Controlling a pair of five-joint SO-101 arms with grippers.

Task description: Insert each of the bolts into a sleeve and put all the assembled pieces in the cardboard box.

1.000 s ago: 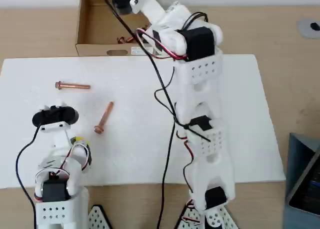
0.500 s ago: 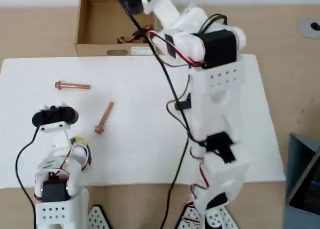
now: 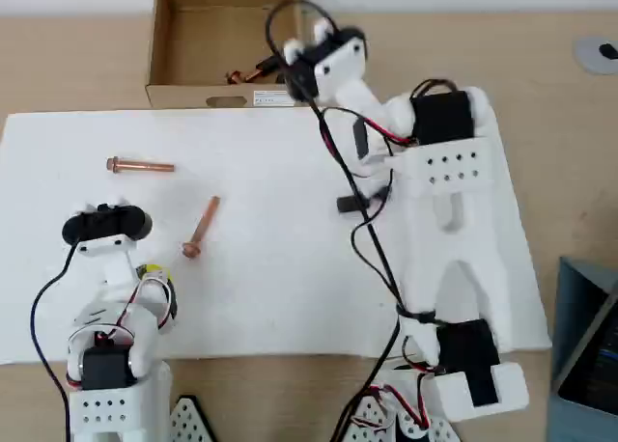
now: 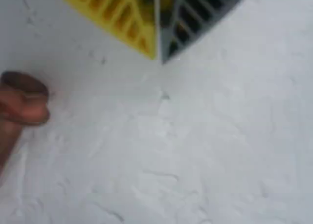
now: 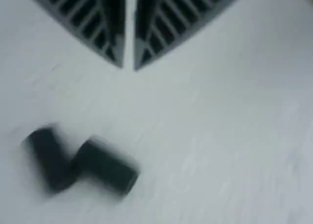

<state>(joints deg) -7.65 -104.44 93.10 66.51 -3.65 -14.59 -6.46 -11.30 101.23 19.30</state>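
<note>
Reading my left gripper (image 4: 159, 55) closed, empty, bolt (image 4: 22, 99) nearby; right gripper (image 5: 128, 62) closed to a sliver, empty, near two sleeves (image 5: 105, 172); box (image 3: 159, 56) upper left.

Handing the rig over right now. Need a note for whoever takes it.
Left gripper: shut, empty, low over the white mat, beside the slanted bolt's head.
Right gripper: shut, empty, over the mat near one black sleeve and a second sleeve.
Other bolt: bare on the mat.
Cardboard box: copper pieces lie inside by its near wall; how many there are, and whether they are sleeved, is unclear.
Done: something is boxed.
Left: sleeve both loose bolts and box them.
</note>
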